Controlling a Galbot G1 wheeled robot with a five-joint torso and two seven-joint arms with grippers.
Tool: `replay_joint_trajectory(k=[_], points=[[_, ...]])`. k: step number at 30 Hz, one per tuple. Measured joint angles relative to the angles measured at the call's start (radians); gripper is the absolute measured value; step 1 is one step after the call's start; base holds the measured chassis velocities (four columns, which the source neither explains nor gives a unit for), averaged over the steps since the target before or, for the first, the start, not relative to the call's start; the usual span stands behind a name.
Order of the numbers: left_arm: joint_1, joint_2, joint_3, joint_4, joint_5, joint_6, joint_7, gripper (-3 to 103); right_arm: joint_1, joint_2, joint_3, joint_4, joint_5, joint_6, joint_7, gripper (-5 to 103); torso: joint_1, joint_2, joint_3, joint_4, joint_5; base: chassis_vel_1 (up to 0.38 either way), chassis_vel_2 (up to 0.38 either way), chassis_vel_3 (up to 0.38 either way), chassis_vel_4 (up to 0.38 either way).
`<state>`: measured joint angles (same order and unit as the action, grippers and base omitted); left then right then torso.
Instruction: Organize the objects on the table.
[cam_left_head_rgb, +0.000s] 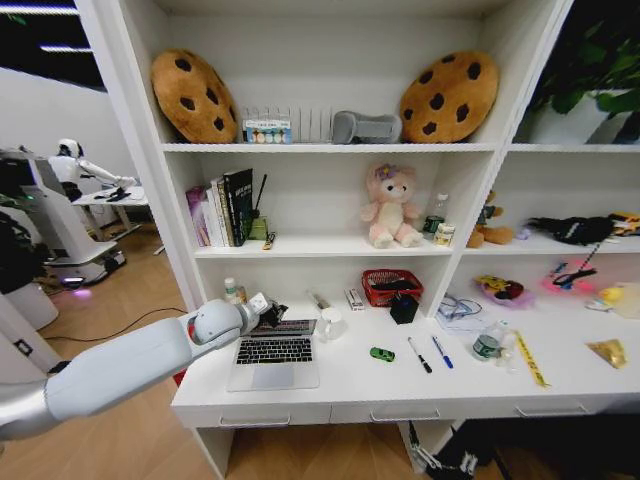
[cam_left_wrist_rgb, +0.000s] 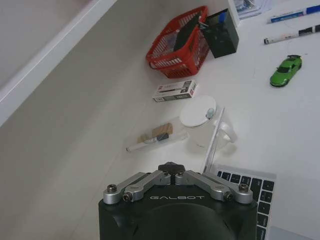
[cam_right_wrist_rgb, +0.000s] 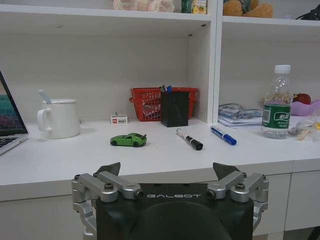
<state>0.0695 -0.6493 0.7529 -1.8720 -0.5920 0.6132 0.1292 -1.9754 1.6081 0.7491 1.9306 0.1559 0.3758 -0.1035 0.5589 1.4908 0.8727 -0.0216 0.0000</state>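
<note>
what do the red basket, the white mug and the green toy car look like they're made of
Red basket: probably plastic, shown by its even red colour and open moulded lattice walls. White mug: smooth, opaque and thick-walled, so ceramic or hard plastic; the look leaves it open. Green toy car: glossy painted shell, die-cast metal or plastic, cannot tell which.

On the desk (cam_left_head_rgb: 350, 385), the laptop (cam_left_head_rgb: 275, 355) lies under the left pincer (cam_left_head_rgb: 272, 313); toy car (cam_left_head_rgb: 382, 354) and pens (cam_left_head_rgb: 430, 353) lie to its right.

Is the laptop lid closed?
No. The laptop is open, keyboard showing, with the left gripper at its screen.
</note>
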Motion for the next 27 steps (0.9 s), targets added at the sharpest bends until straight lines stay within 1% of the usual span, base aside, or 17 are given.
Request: replay_joint_trajectory(k=[1, 3, 4, 6, 7, 8, 13, 18, 20, 21, 22, 24, 26, 27], points=[[-0.003, 0.002, 0.002, 0.0, 0.026, -0.004, 0.033, 0, -0.001, 0.0, 0.001, -0.001, 0.001, 0.001, -0.001, 100, 0.0, 0.0, 0.0, 0.0, -0.0001, 0.0, 0.0, 0.0, 0.0], [-0.009, 0.014, 0.001, -0.01, 0.097, -0.022, 0.138, 0, -0.005, 0.0, 0.002, -0.002, 0.007, 0.001, -0.009, 100, 0.0, 0.0, 0.0, 0.0003, -0.0001, 0.0, 0.0, 0.0, 0.0], [-0.009, 0.014, 0.001, -0.01, 0.097, -0.022, 0.138, 0, -0.005, 0.0, 0.002, -0.002, 0.007, 0.001, -0.009, 100, 0.0, 0.0, 0.0, 0.0003, -0.0001, 0.0, 0.0, 0.0, 0.0], [-0.014, 0.026, -0.006, -0.026, 0.144, -0.04, 0.227, 0, -0.007, -0.006, 0.005, -0.002, 0.01, 0.001, -0.014, 100, 0.0, 0.0, 0.0, 0.0001, -0.0001, 0.0, 0.0, 0.0, 0.0], [-0.014, 0.026, -0.006, -0.026, 0.144, -0.04, 0.227, 0, -0.007, -0.006, 0.005, -0.002, 0.01, 0.001, -0.014, 100, 0.0, 0.0, 0.0, 0.0001, -0.0001, 0.0, 0.0, 0.0, 0.0], [-0.014, 0.031, -0.009, -0.034, 0.16, -0.049, 0.249, 0, -0.006, -0.01, 0.008, -0.003, 0.01, 0.001, -0.014, 100, 0.0, 0.0, 0.0, 0.0002, -0.0001, 0.0, 0.0, 0.0, 0.0], [0.019, 0.046, -0.021, -0.074, 0.162, -0.043, 0.239, 0, -0.008, -0.015, 0.009, -0.002, 0.01, 0.008, -0.014, 100, 0.0, 0.0, 0.0, -0.0002, -0.0001, 0.0, 0.0, 0.0, 0.0], [0.062, 0.065, -0.025, -0.11, 0.18, -0.04, 0.256, 0, -0.009, -0.014, 0.011, -0.001, 0.009, 0.014, -0.016, 100, 0.0, 0.0, 0.0, 0.0001, -0.0001, 0.0, 0.0, 0.0, 0.0], [0.111, 0.085, -0.034, -0.133, 0.231, -0.047, 0.281, 0, -0.014, -0.013, 0.013, 0.002, 0.009, 0.019, -0.019, 100, 0.0, 0.0, 0.0, 0.0001, -0.0002, 0.0, 0.0, 0.0, 0.0], [0.111, 0.085, -0.034, -0.133, 0.231, -0.047, 0.281, 0, -0.014, -0.013, 0.013, 0.002, 0.009, 0.019, -0.019, 100, 0.0, 0.0, 0.0, 0.0001, -0.0002, 0.0, 0.0, 0.0, 0.0], [0.132, 0.093, -0.039, -0.14, 0.249, -0.049, 0.285, 0, -0.015, -0.013, 0.014, 0.002, 0.009, 0.021, -0.019, 100, 0.0, 0.0, 0.0, 0.0, -0.0001, 0.0, 0.0, 0.0, 0.0], [0.15, 0.099, -0.043, -0.145, 0.259, -0.05, 0.284, 0, -0.016, -0.012, 0.014, 0.001, 0.008, 0.023, -0.019, 100, 0.0, 0.0, 0.0, 0.0, 0.0, 0.0, 0.0, 0.0, 0.0], [0.208, 0.121, -0.053, -0.152, 0.299, -0.056, 0.273, 0, -0.023, -0.008, 0.016, 0.005, 0.003, 0.027, -0.019, 100, 0.0, 0.0, 0.0, 0.0, 0.0, 0.0, 0.0, 0.0, 0.0], [0.208, 0.121, -0.053, -0.152, 0.299, -0.056, 0.273, 0, -0.023, -0.008, 0.016, 0.005, 0.003, 0.027, -0.019, 100, 0.0, 0.0, 0.0, 0.0, 0.0, 0.0, 0.0, 0.0, 0.0]])
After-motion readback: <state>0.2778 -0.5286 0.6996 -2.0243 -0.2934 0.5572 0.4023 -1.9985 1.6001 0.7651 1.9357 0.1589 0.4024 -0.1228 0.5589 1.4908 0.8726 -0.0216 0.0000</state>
